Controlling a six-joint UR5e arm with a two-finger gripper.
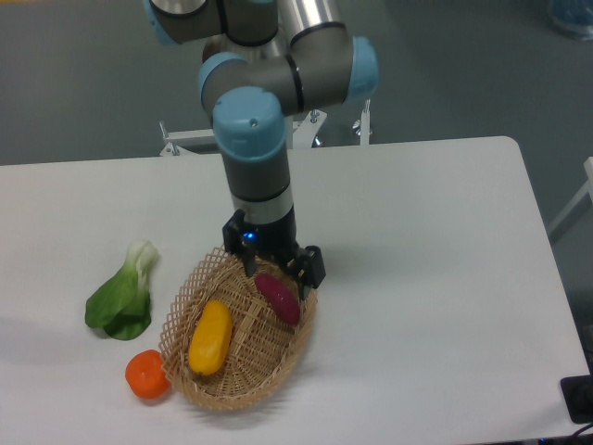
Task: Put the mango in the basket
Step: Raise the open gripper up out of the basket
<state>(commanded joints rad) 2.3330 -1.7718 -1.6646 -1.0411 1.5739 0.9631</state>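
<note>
One white table (pixel 417 278) with rounded corners fills most of the view, seen from above and slightly to the front. Behind its far edge is a dull grey-green floor, and a small metal bracket stands at that far edge near the arm's base.

One robot arm (pixel 269 111), silver and grey with light blue joint caps, reaches down from the top of the view to the middle of the table. Its wrist points down at a slight tilt, with a small blue light glowing on the black tool body.

One basket (pixel 190 389) (oval, light tan wicker with an open lattice rim) sits near the front edge of the table, left of centre.

One leafy green vegetable (pixel 122 295) with a pale stalk lies near the left edge of the table, close to the basket.

One mango (pixel 210 336), yellow-orange and oblong, lies inside the basket on its left half, resting on the woven floor. Nothing is touching it.

One purple-red sweet potato (pixel 278 297) lies inside the basket too, on the right half, apart from the mango.

One round orange fruit (pixel 147 375) sits on the table just beside the basket's front-left rim.

One gripper (pixel 275 267), black, hangs over the basket's far rim, just above the sweet potato. Its two fingers are spread apart and hold nothing.
</note>
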